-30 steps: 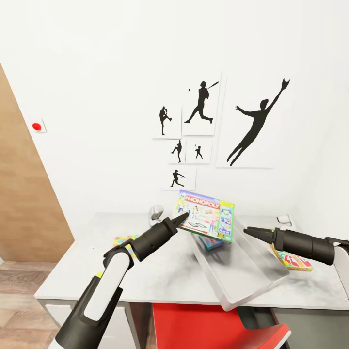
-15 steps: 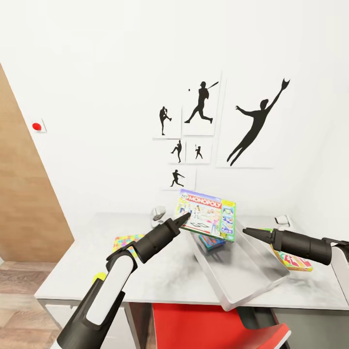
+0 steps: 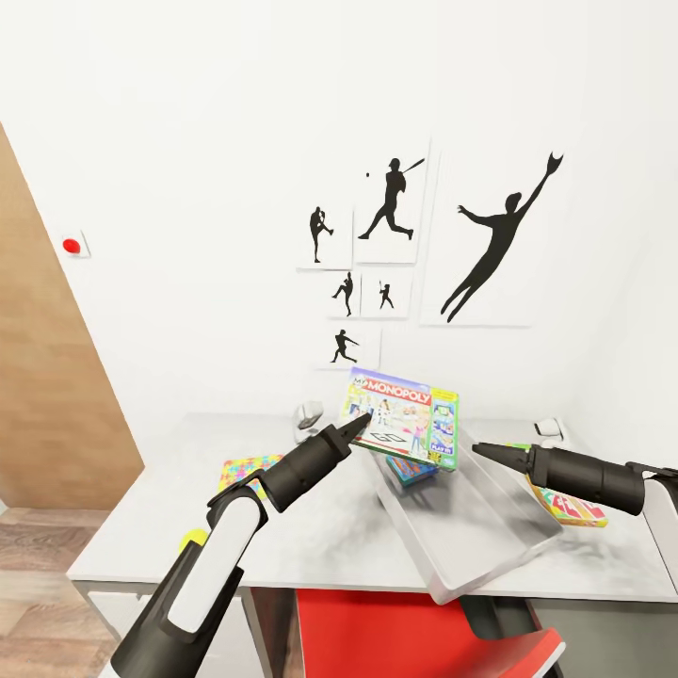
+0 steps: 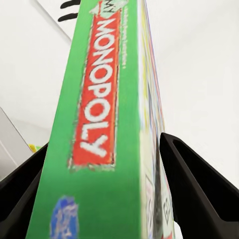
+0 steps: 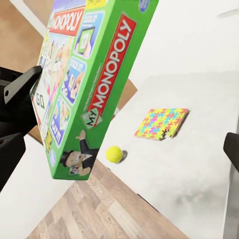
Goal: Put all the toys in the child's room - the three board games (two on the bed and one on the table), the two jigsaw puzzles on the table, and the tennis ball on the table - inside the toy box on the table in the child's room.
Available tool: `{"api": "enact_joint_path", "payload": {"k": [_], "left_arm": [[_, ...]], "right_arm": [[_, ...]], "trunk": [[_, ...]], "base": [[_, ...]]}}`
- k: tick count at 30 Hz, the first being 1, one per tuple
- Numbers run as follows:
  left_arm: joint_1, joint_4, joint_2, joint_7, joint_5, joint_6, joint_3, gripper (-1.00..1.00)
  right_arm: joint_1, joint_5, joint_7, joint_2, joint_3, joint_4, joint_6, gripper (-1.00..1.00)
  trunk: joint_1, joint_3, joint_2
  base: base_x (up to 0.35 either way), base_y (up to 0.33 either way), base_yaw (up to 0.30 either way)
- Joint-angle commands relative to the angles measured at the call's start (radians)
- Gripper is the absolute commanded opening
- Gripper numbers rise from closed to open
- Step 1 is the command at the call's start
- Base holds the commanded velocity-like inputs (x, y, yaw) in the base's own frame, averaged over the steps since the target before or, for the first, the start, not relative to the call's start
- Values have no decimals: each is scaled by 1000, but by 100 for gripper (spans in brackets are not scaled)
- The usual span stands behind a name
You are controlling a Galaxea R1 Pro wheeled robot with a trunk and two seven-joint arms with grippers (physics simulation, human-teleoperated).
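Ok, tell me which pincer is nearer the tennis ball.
Left. The left pincer grips the Monopoly box on the tennis ball side; the right pincer hovers beyond the toy box.

"MONOPOLY" in white on red on the board game (image 3: 400, 418) cover and green edge, "My" before it, "GO" on the cover.

Both arms are black with white shell panels — the left arm (image 3: 202, 565) tapers to a slim claw (image 3: 354, 427).
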Motion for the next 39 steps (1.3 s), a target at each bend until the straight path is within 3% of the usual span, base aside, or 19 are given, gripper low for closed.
{"api": "enact_joint_path", "payload": {"k": [1, 11, 16, 24, 39], "left_arm": [[-1, 0, 0, -1, 5, 5, 1, -100], [-1, 1, -3, 0, 3, -23, -18, -100], [-1, 1, -4, 0, 3, -29, -30, -100], [-1, 4, -6, 1, 2, -32, -34, -100], [2, 13, -5, -1, 4, -56, -44, -100]], "right_arm": [[-1, 2, 4, 0, -1, 0, 3, 100], [-1, -8, 4, 8, 0, 1, 3, 100], [-1, -28, 2, 42, 1, 1, 3, 100], [-16, -33, -3, 70, 1, 19, 3, 100], [-51, -35, -5, 76, -5, 83, 3, 100]], "trunk": [[1, -2, -2], [1, -2, -2], [1, -2, -2], [1, -2, -2], [1, -2, -2]], "base": [[0, 0, 0], [0, 0, 0], [0, 0, 0], [0, 0, 0], [0, 0, 0]]}}
